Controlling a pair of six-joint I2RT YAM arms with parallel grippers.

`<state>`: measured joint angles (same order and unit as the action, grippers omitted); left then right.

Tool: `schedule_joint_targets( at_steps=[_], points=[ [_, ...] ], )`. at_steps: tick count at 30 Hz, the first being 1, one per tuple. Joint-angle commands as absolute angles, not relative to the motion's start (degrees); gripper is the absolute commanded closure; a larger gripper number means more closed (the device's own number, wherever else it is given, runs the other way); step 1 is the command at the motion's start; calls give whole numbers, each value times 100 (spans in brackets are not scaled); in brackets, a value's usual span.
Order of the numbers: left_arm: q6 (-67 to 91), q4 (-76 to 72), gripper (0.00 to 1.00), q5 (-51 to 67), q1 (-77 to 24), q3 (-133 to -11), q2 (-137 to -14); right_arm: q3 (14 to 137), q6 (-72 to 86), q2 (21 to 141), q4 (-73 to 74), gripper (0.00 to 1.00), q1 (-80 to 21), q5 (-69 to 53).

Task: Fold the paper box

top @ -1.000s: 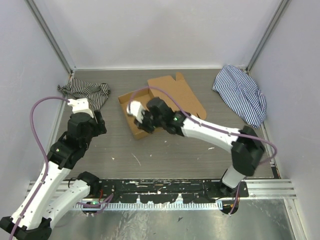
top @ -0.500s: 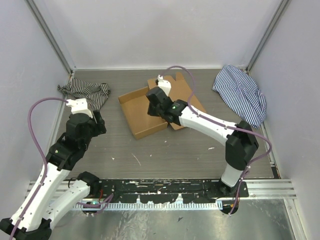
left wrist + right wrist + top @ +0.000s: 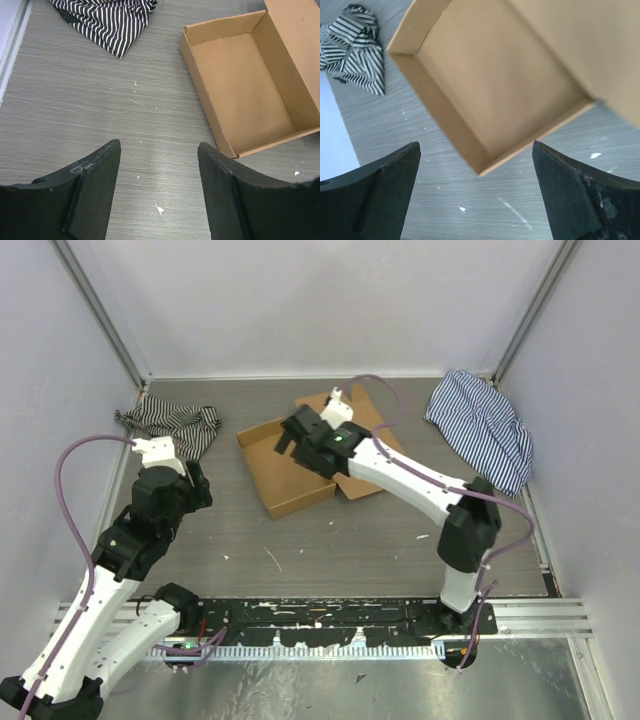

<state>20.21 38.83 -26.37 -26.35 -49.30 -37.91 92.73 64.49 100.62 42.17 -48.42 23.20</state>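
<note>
From above, we see a blue-striped cloth (image 3: 480, 425) at the far right, which no wrist view shows. Wrist views show the left claw (image 3: 159, 150) and the right claw (image 3: 475, 147) spread and empty. The worktop (image 3: 330, 540) is grey wood-grain, the walls (image 3: 300, 310) white. The paper box (image 3: 283, 472) lies mid-worktop, opening up, long axis near-to-far, lid flat rightward.

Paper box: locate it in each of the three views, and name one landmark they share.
Top external: the paper box sits mid-picture, slightly left of centre, with its lid flap lying open toward the right.
Left wrist: upper right, an open tray seen from above.
Right wrist: it fills the upper middle, tray interior showing.
Shared landmark: the black-and-white striped cloth, left of the box in every view.
</note>
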Motion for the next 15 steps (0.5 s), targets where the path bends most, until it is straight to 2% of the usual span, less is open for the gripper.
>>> schedule_joint_targets(
  at_steps=[1, 5, 15],
  points=[
    [2024, 3721, 30, -2630, -2619, -4833, -3757, 10236, 7755, 10775, 5533, 5, -5250, 2869],
    [2027, 3721, 30, -2689, -2619, -4815, -3727, 9754, 8879, 10860, 5725, 20, -5265, 2579],
    [2022, 3709, 30, -2584, -2624, -4823, -3764, 9354, 9259, 11114, 5476, 21, -5265, 2501]
  ],
)
